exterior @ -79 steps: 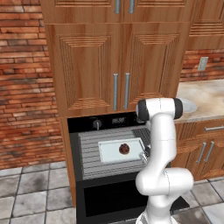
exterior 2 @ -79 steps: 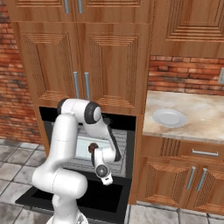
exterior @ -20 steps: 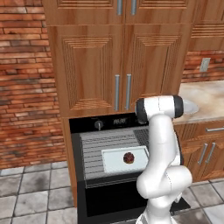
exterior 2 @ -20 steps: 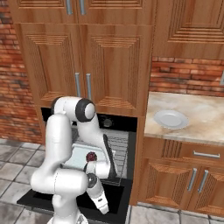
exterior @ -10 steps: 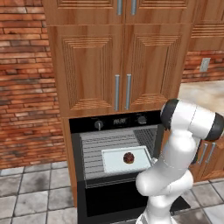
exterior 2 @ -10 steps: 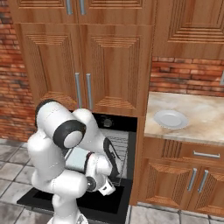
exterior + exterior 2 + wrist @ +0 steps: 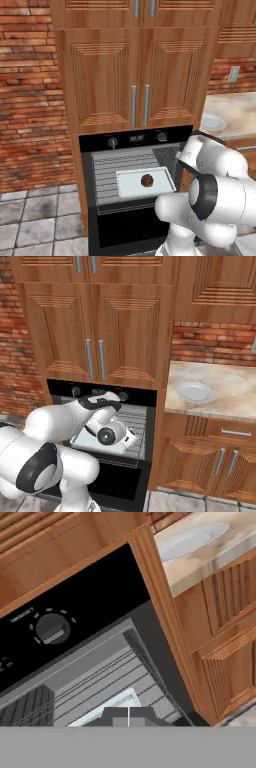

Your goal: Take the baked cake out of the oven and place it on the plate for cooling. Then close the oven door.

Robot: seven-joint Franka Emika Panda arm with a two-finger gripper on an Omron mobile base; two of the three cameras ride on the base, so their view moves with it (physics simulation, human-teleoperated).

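**Cake on tray in open oven, plate waiting on counter**

Far left: red brick wall (image 7: 30, 100) beside tall brown wooden cabinet doors (image 7: 140, 75) with vertical silver handles. Below those, black built-in wall oven (image 7: 135, 139) with round knobs and a small display, standing open onto a grey ribbed interior with wire racks. On the rack, a pale whitish square flat tray (image 7: 131, 184); near the tray's middle, the small brown lump of cake (image 7: 147, 180), untouched and alone. Below the cavity, glossy black oven door (image 7: 130, 227) hanging down.

Right of the tray, white arm folded low in front of the oven's right side. Two-finger gripper (image 7: 128, 713) with jaws pressed together, nothing between them, dark tips at the foot of the hand view, aimed at the rack and the tray's near edge, just short of the tray.

Further right, speckled beige stone counter (image 7: 235, 391) over wooden drawers. On it, plain white round shallow plate (image 7: 194, 391), bare, well apart from the oven.
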